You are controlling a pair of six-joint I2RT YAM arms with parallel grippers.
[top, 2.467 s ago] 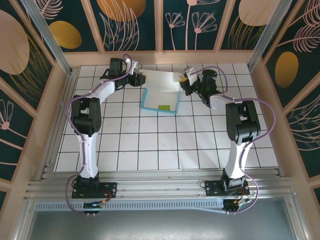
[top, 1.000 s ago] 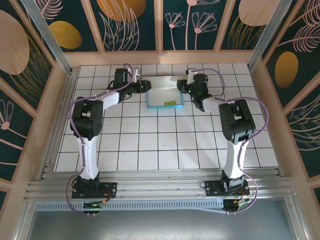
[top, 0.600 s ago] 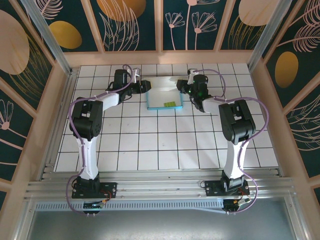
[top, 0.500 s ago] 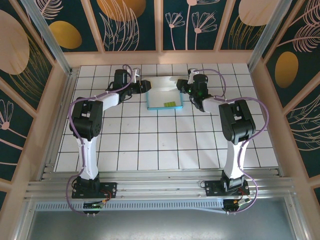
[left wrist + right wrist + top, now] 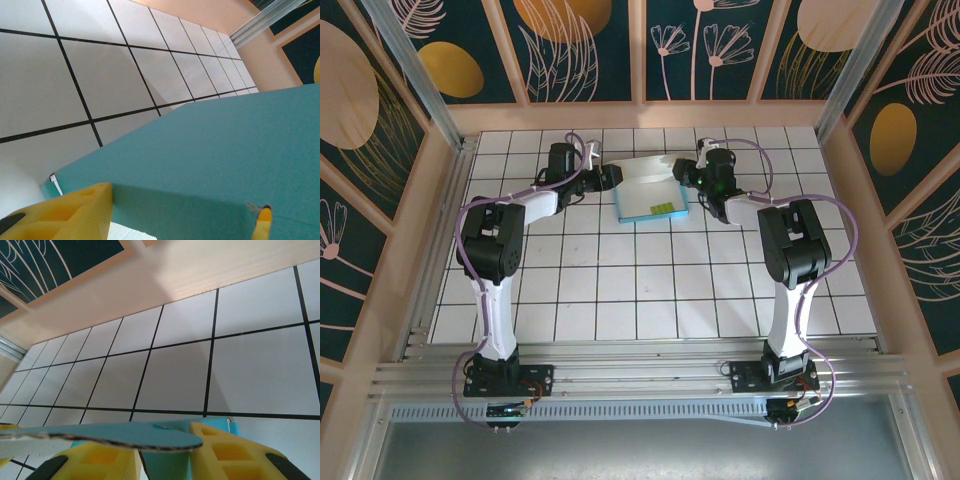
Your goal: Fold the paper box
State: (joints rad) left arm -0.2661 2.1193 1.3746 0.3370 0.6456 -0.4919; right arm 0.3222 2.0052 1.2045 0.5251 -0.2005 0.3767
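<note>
Paper box: it lay (image 5: 650, 192) on the far middle of the tiled surface (image 5: 650, 290), between the two arms. From above, a pale top face showed with a turquoise rim along its near and left edges, and the whole sat slightly askew to the tile lines.
Left pincer: it sat (image 5: 611, 177) right at the box's left edge. In the left wrist view (image 5: 182, 205) its yellow fingers (image 5: 75, 210) stood apart, and a turquoise panel of the box (image 5: 225, 150) ran across the gap from one finger to the other, with a crease between the tips. Whether the fingers were clamped on the card I cannot tell.
Right pincer: it sat (image 5: 684, 174) at the box's far right corner. In the right wrist view (image 5: 162, 460) a rounded card flap (image 5: 125, 437), turquoise with a raw pale edge, lay just above the yellow fingers (image 5: 225, 452), and more turquoise card filled the space between them. The fingers were somewhat apart, but I cannot tell whether they gripped the card.
Surface: white tiles with dark joints, reaching a pale wooden back wall (image 5: 200, 275) just beyond the box.
</note>
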